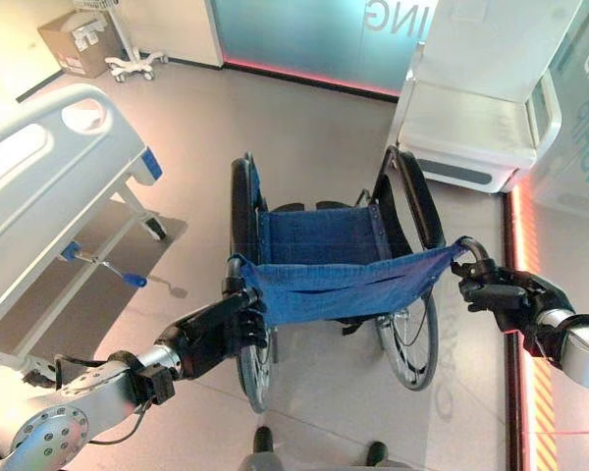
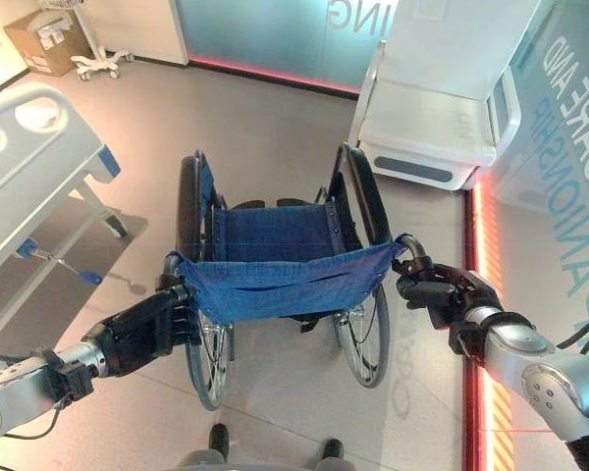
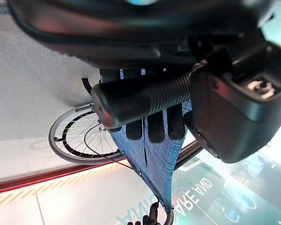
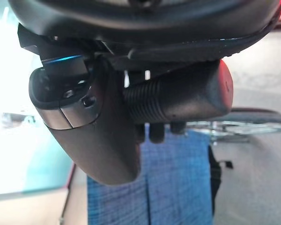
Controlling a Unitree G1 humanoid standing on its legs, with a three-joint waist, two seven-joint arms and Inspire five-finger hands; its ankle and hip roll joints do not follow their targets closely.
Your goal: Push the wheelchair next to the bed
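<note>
Closest in: ribbed push handle (image 3: 140,96) clamped in left hand (image 1: 221,329), fingers curled round it; matching right push handle (image 4: 178,101) gripped the same way by right hand (image 2: 434,290). Between the two hands, blue sling back (image 1: 344,283) of wheelchair (image 1: 329,294), seat and wheels just beyond the fingers, chair facing away. Bed (image 1: 49,186) well off to the outer side of the left hand and level with the chair. White cabinet unit (image 1: 471,128) far ahead of the right hand. Step in hand, by the look of it: rolling and steering toward the bed. Best done with even push from both hands, slightly more from the right to swing leftward, watching the near wheel against the bed frame.
</note>
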